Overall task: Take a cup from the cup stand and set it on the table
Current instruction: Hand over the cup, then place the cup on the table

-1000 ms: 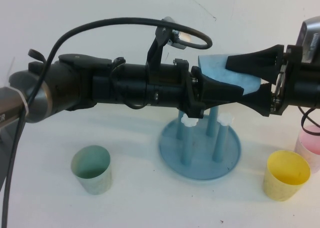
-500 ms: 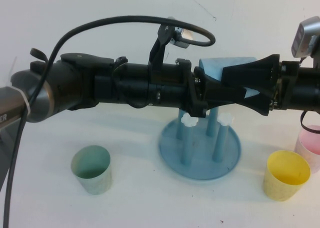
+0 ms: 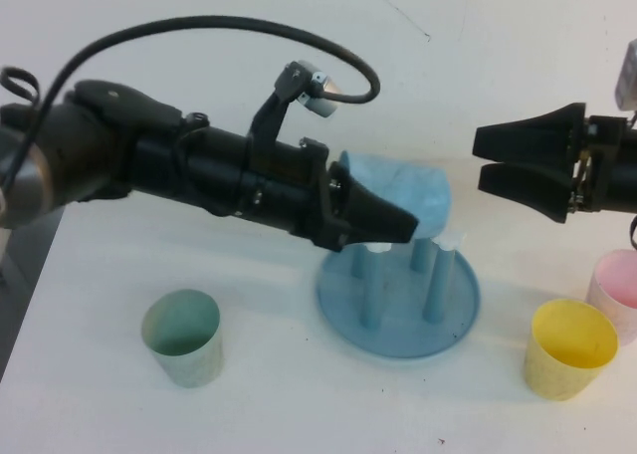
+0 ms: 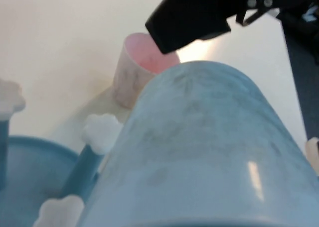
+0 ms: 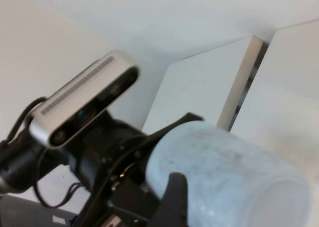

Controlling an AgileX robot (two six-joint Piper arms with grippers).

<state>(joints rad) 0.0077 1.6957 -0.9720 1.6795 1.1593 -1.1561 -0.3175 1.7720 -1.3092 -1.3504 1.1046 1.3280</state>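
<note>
Gripping the cup (image 3: 403, 190): left jaws (image 3: 383, 220); right jaws (image 3: 498, 160) apart

Green cup (image 3: 182, 337), upright on the near left, open end up. Yellow cup (image 3: 569, 348), upright on the near right. Pink cup (image 3: 617, 293), upright just behind the yellow cup at the right edge, partly cut off; also visible in the left wrist view.
</note>
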